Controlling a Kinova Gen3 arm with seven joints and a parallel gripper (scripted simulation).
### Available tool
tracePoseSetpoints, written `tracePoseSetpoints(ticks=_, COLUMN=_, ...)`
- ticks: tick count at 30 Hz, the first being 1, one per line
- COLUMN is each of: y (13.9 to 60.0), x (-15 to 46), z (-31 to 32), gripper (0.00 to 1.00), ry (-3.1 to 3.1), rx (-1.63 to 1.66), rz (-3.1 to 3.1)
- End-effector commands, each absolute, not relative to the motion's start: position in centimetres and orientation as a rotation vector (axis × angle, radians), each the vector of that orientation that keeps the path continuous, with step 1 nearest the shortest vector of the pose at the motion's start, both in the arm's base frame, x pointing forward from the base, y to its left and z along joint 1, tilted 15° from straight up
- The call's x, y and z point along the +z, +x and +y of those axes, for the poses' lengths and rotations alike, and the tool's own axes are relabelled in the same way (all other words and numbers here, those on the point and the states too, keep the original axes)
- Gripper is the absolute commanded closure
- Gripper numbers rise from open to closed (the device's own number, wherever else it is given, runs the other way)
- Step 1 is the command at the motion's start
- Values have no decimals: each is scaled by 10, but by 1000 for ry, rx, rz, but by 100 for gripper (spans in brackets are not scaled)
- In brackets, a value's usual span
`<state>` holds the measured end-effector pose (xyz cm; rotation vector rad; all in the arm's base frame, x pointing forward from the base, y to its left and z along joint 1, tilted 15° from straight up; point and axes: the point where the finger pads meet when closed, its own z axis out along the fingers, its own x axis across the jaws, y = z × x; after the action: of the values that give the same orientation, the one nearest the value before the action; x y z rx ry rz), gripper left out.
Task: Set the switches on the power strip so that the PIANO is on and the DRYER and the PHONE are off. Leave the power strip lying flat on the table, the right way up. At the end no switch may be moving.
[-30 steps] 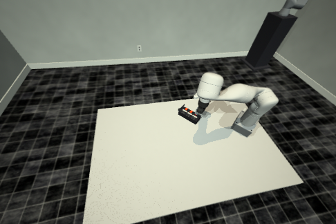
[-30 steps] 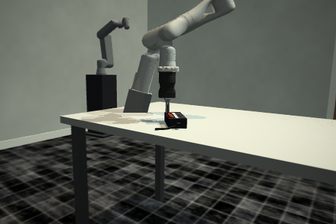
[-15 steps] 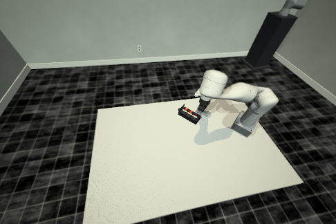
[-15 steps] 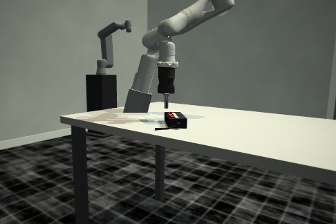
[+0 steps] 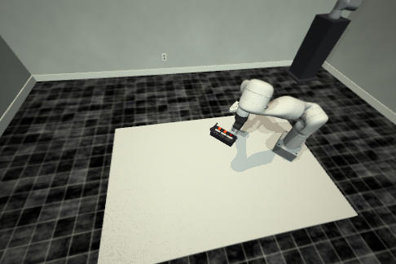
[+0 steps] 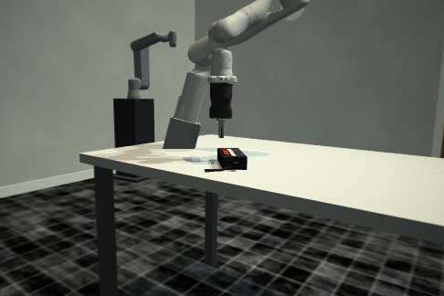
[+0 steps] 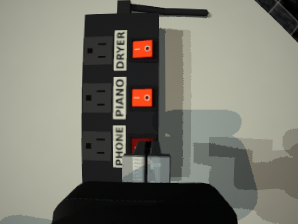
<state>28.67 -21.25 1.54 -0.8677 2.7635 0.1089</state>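
Under closed fingers, PHONE switch [image 7: 141, 145] partly hidden.

top: high, far, angled down on bench [image 5: 182, 204] | exterior: low, side-on | wrist: close, straight down | shared: power strip [image 7: 120, 90]

One power strip [image 7: 120, 90], three switches [image 7: 141, 99]

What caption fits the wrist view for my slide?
Shut fingers hang over the PHONE switch of the power strip; DRYER and PIANO switches glow red.
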Motion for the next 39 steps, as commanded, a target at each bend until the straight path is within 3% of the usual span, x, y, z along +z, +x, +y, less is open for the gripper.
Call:
tracePoseSetpoints(ticks=1, y=287, x=16, z=-213, gripper=100, ry=-868, rx=107, rz=2762)
tracePoseSetpoints(ticks=15, y=289, x=16, z=-215, gripper=100, ry=-868, rx=107, rz=2761)
tracePoseSetpoints(ticks=27, y=334, x=29, z=-287, gripper=100, ry=-869, rx=108, rz=2762)
tracePoseSetpoints(ticks=39, y=335, x=30, z=-288, gripper=100, ry=-869, rx=108, rz=2763)
